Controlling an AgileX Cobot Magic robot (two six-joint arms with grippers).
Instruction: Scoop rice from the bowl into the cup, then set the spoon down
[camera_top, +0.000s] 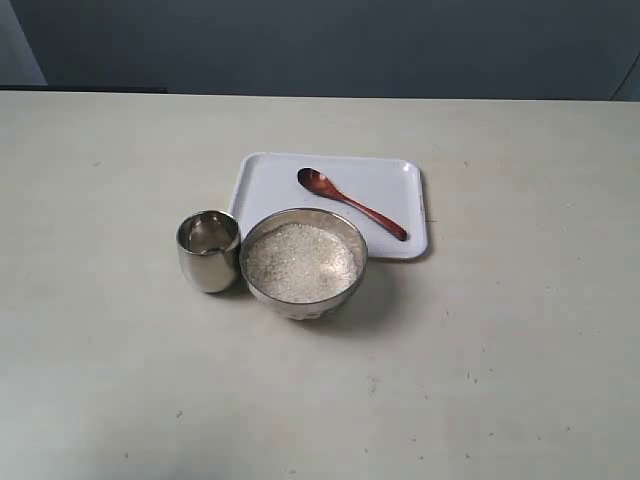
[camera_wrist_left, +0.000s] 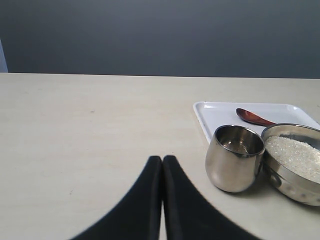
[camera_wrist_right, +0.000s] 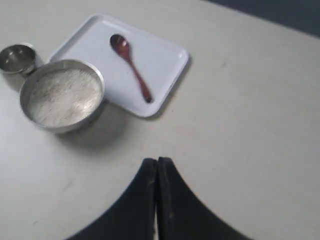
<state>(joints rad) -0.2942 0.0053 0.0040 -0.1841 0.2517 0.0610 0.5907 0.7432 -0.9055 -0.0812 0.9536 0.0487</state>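
The metal bowl (camera_top: 304, 262) holds white rice (camera_top: 300, 262) at the table's middle. Just left of it, touching or nearly so, stands the small steel cup (camera_top: 208, 249). Behind them the reddish-brown wooden spoon (camera_top: 350, 202) lies diagonally on a white tray (camera_top: 270, 180). The bowl (camera_wrist_left: 295, 165), cup (camera_wrist_left: 234, 157) and spoon head (camera_wrist_left: 251, 117) also show in the left wrist view, where my left gripper (camera_wrist_left: 162, 160) is shut and empty, short of the cup. My right gripper (camera_wrist_right: 157, 162) is shut and empty, well away from the bowl (camera_wrist_right: 62, 95), spoon (camera_wrist_right: 131, 66) and cup (camera_wrist_right: 17, 57). Neither gripper appears in the exterior view.
The pale tabletop (camera_top: 500, 380) stretches wide around the group. A dark wall (camera_top: 330, 45) runs behind the table's far edge. The tray (camera_wrist_right: 160, 55) sits directly behind the bowl.
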